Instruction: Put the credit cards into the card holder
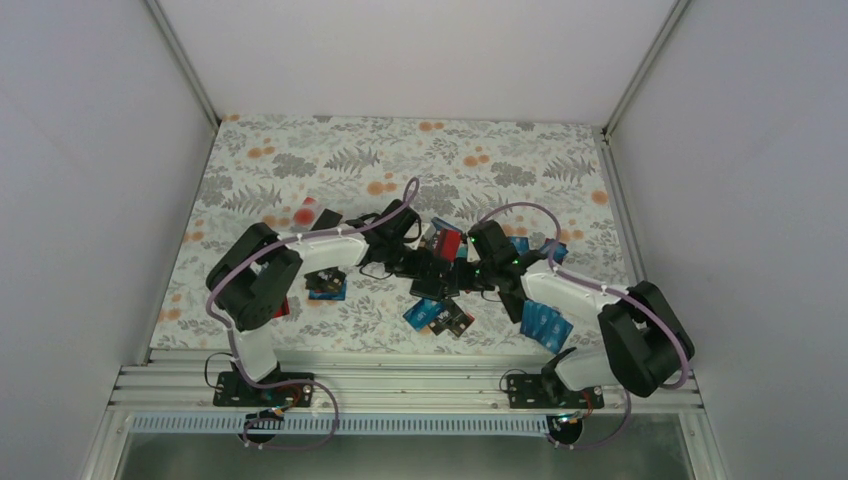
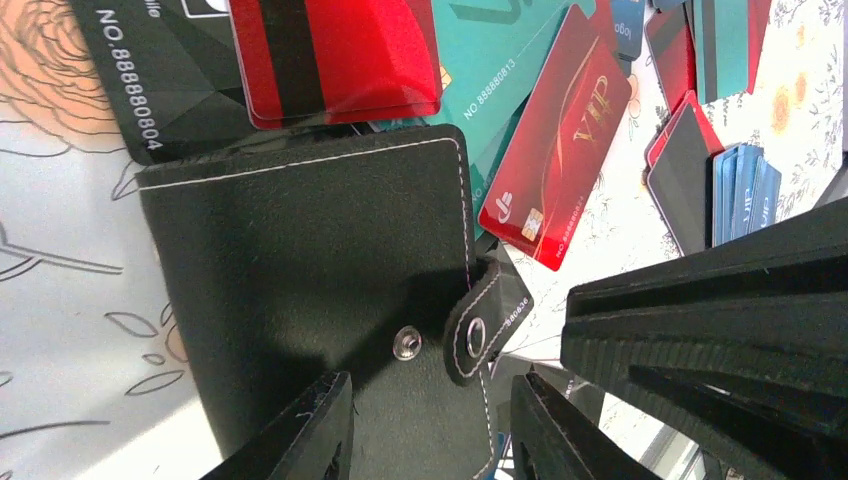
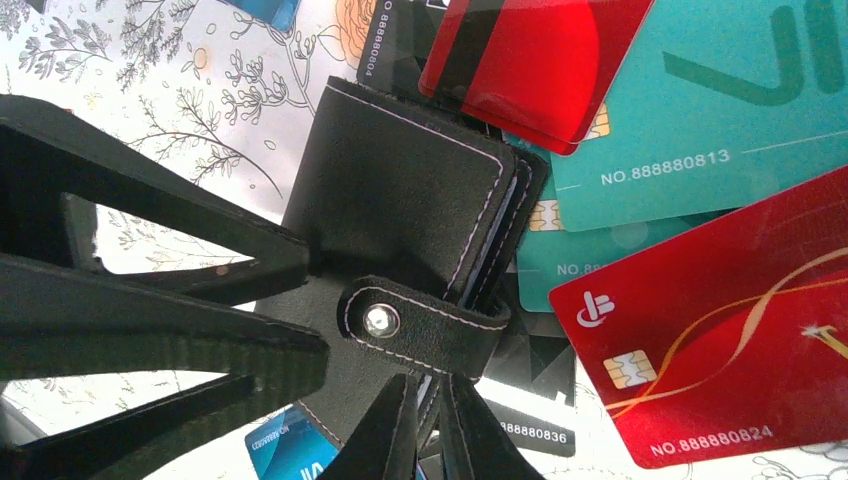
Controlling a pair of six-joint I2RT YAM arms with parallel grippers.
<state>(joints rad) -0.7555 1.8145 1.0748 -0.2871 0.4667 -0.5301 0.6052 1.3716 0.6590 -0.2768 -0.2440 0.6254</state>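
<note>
The black card holder [image 2: 300,260] lies between both arms at the table's middle [image 1: 437,282], its snap strap [image 3: 425,320] unfastened at the edge. My left gripper [image 2: 430,430] is open, one finger over the holder's face, the other just past its stitched edge. My right gripper [image 3: 432,440] is shut on the holder's open edge just below the strap. Credit cards lie around and under the holder: a red VIP card [image 3: 720,340], a teal card [image 3: 720,110], a glossy red card [image 2: 335,55] and black numbered cards [image 2: 150,80].
More cards lie on the floral cloth: a blue stack [image 1: 545,325] by the right arm, a blue and a black card [image 1: 440,317] in front, several cards by and under the left arm. White walls enclose the table; a metal rail [image 1: 400,385] runs along the near edge.
</note>
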